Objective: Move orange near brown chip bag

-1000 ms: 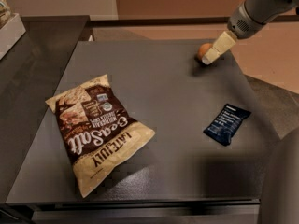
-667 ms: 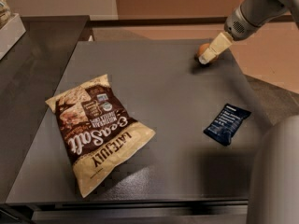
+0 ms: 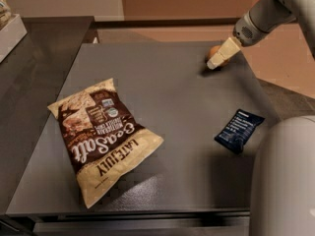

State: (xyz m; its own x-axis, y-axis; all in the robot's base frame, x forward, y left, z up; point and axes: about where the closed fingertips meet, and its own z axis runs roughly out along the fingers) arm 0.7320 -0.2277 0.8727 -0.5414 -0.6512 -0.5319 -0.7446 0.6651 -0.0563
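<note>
The orange (image 3: pixel 213 50) sits at the far right of the dark tabletop, mostly hidden behind my gripper (image 3: pixel 217 59), which reaches down to it from the upper right. The brown chip bag (image 3: pixel 101 136), dark brown and cream with "Sea Salt" lettering, lies flat at the front left of the table, far from the orange.
A small dark navy bar wrapper (image 3: pixel 238 130) lies at the right near the table edge. My pale body (image 3: pixel 283 181) fills the lower right corner. A dark counter (image 3: pixel 34 58) adjoins the table (image 3: pixel 167 102) on the left, with a white box (image 3: pixel 10 31) on it.
My gripper has stayed at the orange, shifting only slightly. My body at the lower right takes up more of the view than before. The bag and wrapper have not moved.
</note>
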